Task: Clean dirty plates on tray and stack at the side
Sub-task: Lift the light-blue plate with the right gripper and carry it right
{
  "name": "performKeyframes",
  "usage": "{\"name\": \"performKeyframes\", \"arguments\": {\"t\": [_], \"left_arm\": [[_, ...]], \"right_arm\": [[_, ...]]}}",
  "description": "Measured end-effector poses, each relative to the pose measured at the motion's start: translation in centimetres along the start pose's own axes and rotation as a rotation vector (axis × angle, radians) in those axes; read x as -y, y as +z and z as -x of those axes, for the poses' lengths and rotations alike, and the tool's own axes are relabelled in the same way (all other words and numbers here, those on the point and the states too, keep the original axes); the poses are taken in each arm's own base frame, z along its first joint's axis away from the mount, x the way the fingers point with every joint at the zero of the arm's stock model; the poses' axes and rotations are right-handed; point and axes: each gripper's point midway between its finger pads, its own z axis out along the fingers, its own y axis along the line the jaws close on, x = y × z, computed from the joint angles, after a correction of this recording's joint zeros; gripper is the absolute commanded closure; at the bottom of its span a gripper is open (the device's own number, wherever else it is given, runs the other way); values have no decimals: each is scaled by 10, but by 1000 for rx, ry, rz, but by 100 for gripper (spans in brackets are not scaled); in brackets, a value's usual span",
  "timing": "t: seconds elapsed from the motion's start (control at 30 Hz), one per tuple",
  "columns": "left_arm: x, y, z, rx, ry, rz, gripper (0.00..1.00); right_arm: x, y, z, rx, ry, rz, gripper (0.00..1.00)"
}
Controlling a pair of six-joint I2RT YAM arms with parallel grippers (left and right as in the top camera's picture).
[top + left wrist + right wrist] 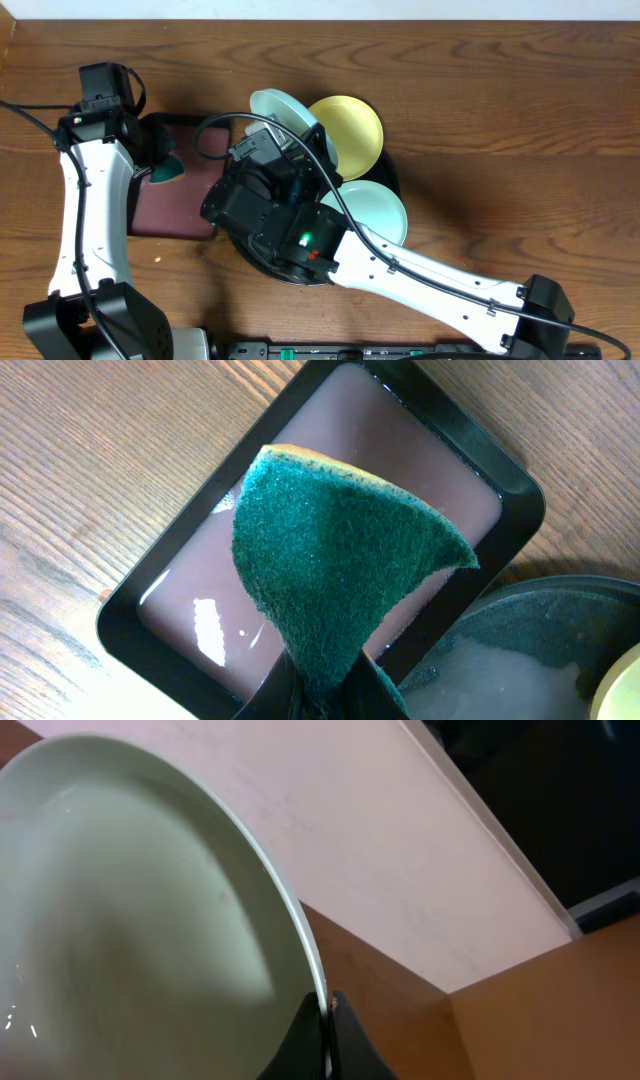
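Clamped between the right fingers (325, 1030) is the thin rim of a pale blue-green plate (140, 920). It stands on edge above and to the left of them, its shallow face glossy and slightly blurred, with small wet glints low on the side away from the fingers. Its curved edge rises clear of the fingers, with a pale wall and brown wood behind it. From overhead this plate hangs tilted over the far-left part of the round black tray (392, 178), its edge overlapping the pale yellow plate (350, 130) just to the fingers' right. A second blue-green plate (378, 208) lies nearer the arm, partly hidden under it. Whether these two carry smears cannot be told. Open wood of the bench (500, 100) spreads to the right of the tray. The left fingers (325, 695) pinch the narrow end of a dark green scouring sponge (340, 550), which fans out beyond them above a maroon rectangular tray (520, 490) holding shiny liquid. The black tray's rim sits just to their right.
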Motion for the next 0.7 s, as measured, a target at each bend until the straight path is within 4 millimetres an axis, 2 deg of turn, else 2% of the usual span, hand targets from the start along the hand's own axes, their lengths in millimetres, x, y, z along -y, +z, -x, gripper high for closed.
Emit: {"name": "performKeyframes", "arguments": {"t": [0.1, 0.23, 0.4, 0.5, 0.6, 0.7], "left_arm": [[0, 0, 0, 0, 0, 0, 92], [0, 0, 0, 0, 0, 0, 92], [0, 0, 0, 0, 0, 0, 92], [0, 0, 0, 0, 0, 0, 92], [0, 0, 0, -1, 0, 0, 92], [0, 0, 0, 0, 0, 0, 92]], "right_arm": [[-8, 3, -10, -32, -46, 60, 99], [-24, 16, -34, -130, -58, 193, 99], [-34, 48, -64, -297, 61, 364, 99], [-32, 65, -75, -380, 163, 470, 99], [-6, 83, -80, -437, 307, 555, 99], [45, 103, -90, -481, 483, 590, 99]]}}
